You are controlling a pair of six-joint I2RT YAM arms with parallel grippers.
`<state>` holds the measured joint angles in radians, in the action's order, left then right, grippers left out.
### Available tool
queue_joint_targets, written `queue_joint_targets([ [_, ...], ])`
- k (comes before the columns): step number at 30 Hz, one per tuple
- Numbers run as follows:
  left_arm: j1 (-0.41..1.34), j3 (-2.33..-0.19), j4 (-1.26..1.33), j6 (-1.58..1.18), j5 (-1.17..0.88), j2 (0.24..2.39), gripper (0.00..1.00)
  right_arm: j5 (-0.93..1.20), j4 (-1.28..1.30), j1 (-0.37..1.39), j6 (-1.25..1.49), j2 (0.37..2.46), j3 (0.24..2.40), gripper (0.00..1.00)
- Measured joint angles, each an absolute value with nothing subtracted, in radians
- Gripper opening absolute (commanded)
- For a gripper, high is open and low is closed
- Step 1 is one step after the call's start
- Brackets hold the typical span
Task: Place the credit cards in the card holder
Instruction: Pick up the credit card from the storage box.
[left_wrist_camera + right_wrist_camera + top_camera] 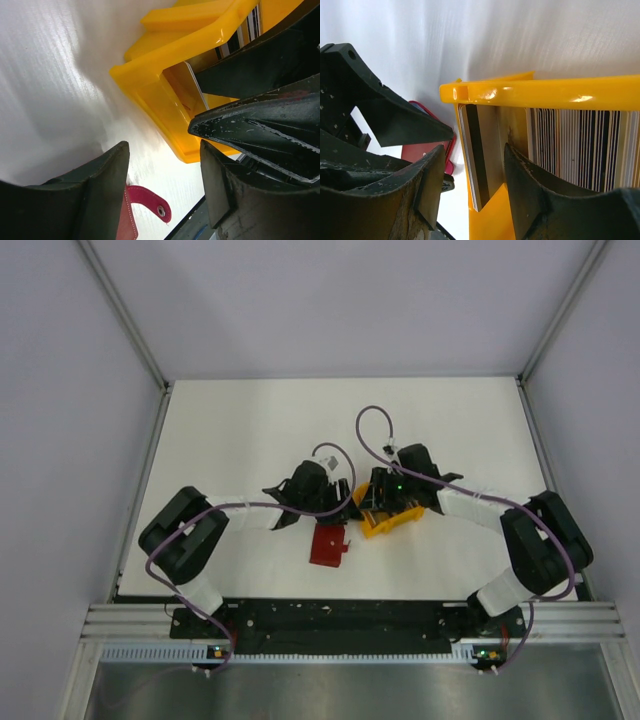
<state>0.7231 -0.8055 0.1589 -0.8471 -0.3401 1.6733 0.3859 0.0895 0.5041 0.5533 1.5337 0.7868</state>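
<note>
Evidently mid-pick — right gripper (474, 172), jaws apart, straddles a credit card (479, 145) in the yellow bin (545, 92) and needs closing; left gripper (164, 165) gapes beside the card holder (146, 198).

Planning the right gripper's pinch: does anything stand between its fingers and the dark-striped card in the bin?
Yes. The bin has its end wall between the right gripper outer finger and the card. Nothing visible separates the inner finger from it.

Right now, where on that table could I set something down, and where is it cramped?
Bare: the table beyond the yellow bin, up to the back edge. Crowded: the middle, where the left gripper and right gripper meet at that bin, with the red card holder beside it.
</note>
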Motion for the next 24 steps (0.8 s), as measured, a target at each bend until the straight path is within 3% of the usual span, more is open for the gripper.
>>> queue_joint_targets([
  [8, 0.741, -0.786, 0.238, -0.875, -0.362, 1.707, 0.48, 0.393, 0.104, 0.515, 0.564, 1.544, 0.804, 0.48],
  [18, 0.742, -0.78, 0.268, -0.891, -0.362, 1.707, 0.45, 0.416, 0.104, 0.516, 0.585, 1.543, 0.82, 0.4],
  [24, 0.743, -0.78, 0.27, -0.892, -0.363, 1.707, 0.42, 0.414, 0.106, 0.516, 0.587, 1.543, 0.82, 0.49],
])
